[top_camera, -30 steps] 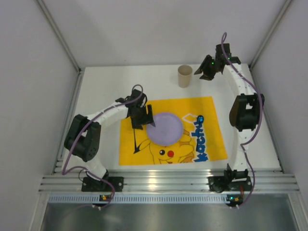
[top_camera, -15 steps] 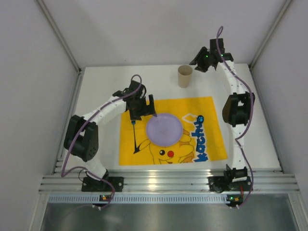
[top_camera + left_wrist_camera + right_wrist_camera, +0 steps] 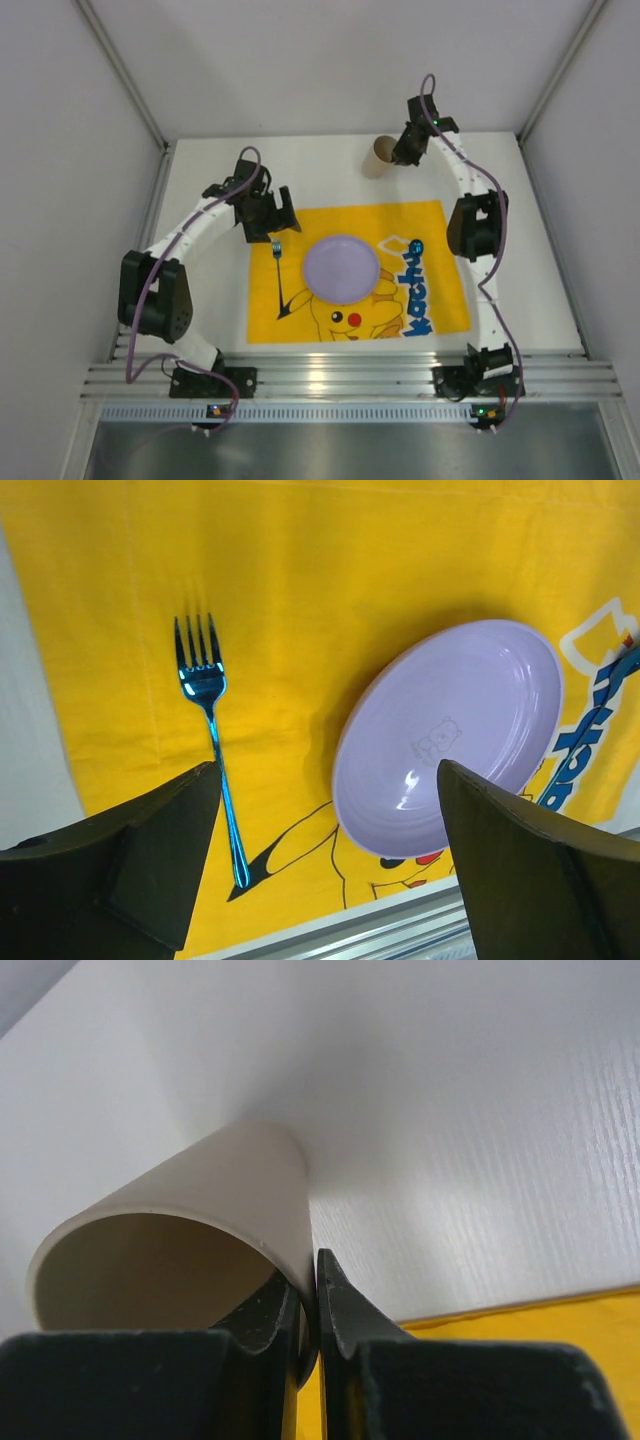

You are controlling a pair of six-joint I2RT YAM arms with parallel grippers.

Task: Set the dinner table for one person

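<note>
Three things lie on the yellow mat: a purple plate about in its middle, a blue spoon to the right of the plate, and a blue fork just to the left of it, prongs pointing away from me and not touching the plate. I think this is the usual order for one person, fork on the left of the plate. The mat itself lies on the white table, toward the near edge, and the table carries everything else too. My left gripper hovers above the far left corner of the mat with its jaws spread wide and nothing between them. In the left wrist view the fork lies free on the cloth below, so I judge that this side of the setting is finished. The paper cup is on the bare table just behind the far edge of the mat, to the right of the middle. My right gripper is clenched on the cup's wall, one finger inside the mouth and one outside, because the whole cup looks too wide to take between the jaws. I judge the next step is to bring the cup beside the plate. Such a thin wall may bend or swing in this pinch, so I would lift slowly.
</note>
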